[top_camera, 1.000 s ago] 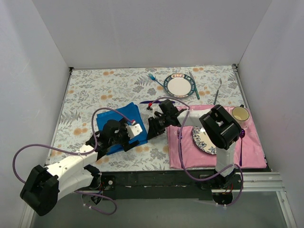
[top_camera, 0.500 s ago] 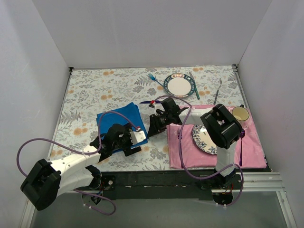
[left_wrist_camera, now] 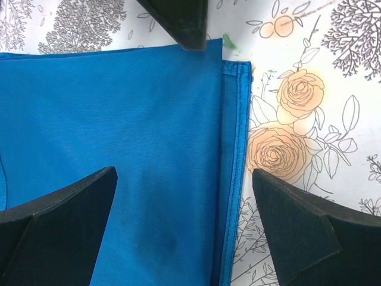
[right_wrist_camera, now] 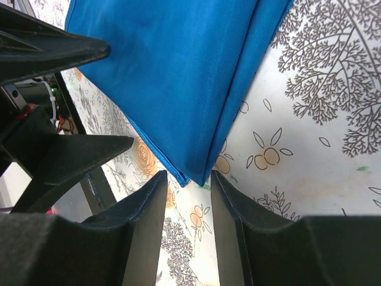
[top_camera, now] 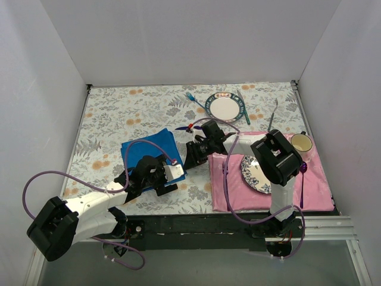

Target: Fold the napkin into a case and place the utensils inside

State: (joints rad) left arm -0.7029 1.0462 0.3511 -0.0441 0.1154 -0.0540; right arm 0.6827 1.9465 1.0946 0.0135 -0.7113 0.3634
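Napkin (top_camera: 146,152) near edge hidden under left arm (top_camera: 101,199); purple knife (top_camera: 181,127) mostly behind right arm (top_camera: 238,146).

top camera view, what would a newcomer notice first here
The bright blue napkin lies folded flat on the flowered table, left of centre. The left gripper hangs wide open above its hemmed edge, and the right gripper has narrowly parted jaws at the napkin's near corner. To the right, a pink placemat is the other strong colour.
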